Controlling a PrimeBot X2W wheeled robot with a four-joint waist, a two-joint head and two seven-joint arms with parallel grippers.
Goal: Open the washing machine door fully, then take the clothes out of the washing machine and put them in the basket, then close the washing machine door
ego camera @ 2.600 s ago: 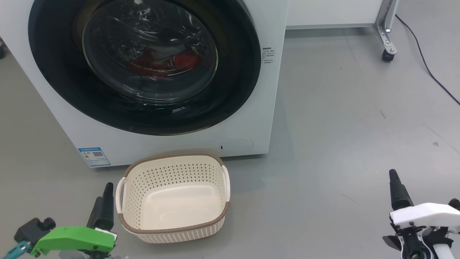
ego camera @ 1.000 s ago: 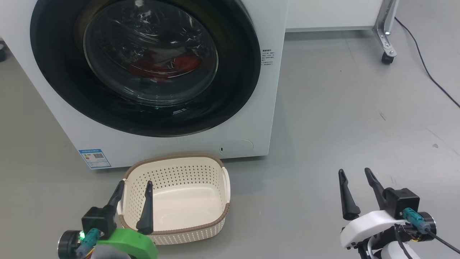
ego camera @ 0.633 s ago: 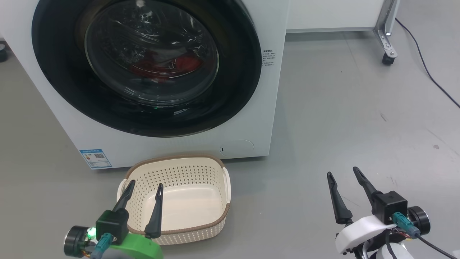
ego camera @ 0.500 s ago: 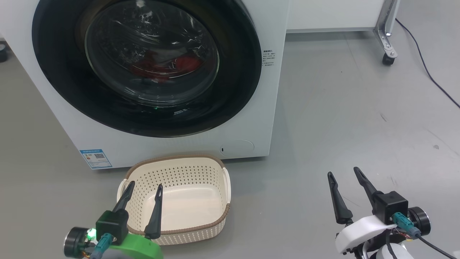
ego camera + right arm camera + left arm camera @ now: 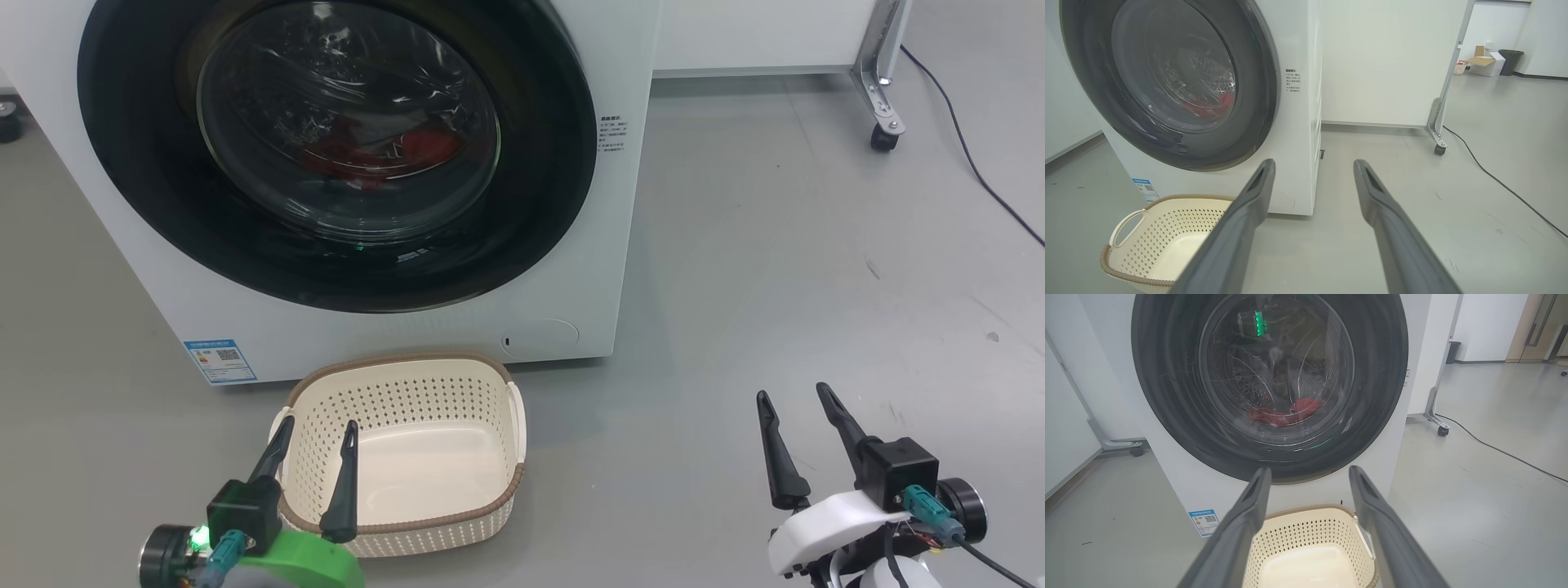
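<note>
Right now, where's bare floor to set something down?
Widest bare floor: right of the washing machine, bordered by the wheeled frame leg, the cable and the right gripper. A narrower strip lies left of the basket. Crowded: below the door, where basket and left gripper sit.

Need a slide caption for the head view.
Left gripper and right gripper open; door shut, clothes inside; basket empty.

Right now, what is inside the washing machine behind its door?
Red clothes lie low in the drum, seen through the glass of the shut washing machine door. Reflections hide how many pieces.
</note>
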